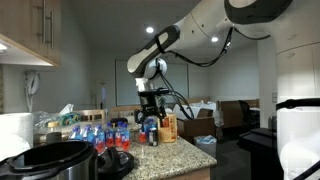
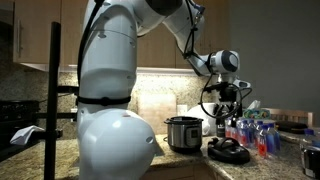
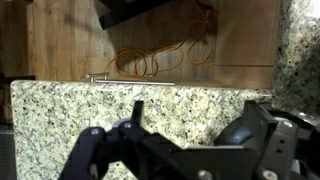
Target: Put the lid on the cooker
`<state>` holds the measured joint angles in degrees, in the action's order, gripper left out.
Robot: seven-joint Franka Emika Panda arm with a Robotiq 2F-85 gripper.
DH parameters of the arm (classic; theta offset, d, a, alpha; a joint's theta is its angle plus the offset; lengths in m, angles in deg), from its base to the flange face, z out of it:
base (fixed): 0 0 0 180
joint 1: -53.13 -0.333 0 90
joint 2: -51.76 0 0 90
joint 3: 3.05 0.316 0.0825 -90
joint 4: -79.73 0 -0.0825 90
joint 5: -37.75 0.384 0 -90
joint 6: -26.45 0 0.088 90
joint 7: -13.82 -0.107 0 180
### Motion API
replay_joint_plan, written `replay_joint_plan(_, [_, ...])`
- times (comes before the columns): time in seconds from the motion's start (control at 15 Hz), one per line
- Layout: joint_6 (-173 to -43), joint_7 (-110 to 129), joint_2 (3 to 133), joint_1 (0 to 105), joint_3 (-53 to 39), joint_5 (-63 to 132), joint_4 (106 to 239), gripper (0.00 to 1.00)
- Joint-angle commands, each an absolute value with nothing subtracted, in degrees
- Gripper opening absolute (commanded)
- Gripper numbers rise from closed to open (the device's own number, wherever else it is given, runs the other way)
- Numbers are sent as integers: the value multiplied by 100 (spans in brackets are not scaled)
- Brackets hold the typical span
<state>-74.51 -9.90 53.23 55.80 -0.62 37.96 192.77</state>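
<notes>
Lid [image 2: 228, 152] flat on tabletop [image 3: 60, 110], off to one side of empty hand [image 2: 229, 118] with fingers [image 3: 97, 150] spread apart; uncovered cooker [image 2: 183, 133] just beyond lid, farther from hand. Best lowered straight down, centred over lid's middle before closing, kept clear of bottles [image 2: 258, 137] beside hand.

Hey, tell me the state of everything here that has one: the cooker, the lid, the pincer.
cooker: upright on the counter, uncovered.
lid: off, lying on the counter beside the cooker.
pincer: open, empty, raised above the counter.
</notes>
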Motion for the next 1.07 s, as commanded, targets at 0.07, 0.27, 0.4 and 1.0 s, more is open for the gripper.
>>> replay_joint_plan(0.07, [-7648,-92,6683,5642,-351,4771,17981,100])
replay_joint_plan(0.27, [-7394,336,7688,5642,-323,5102,16857,100])
replay_joint_plan(0.4, [-7260,650,8301,5592,-182,5210,16137,100])
replay_joint_plan(1.0, [-7724,825,9247,5225,139,5228,14962,100])
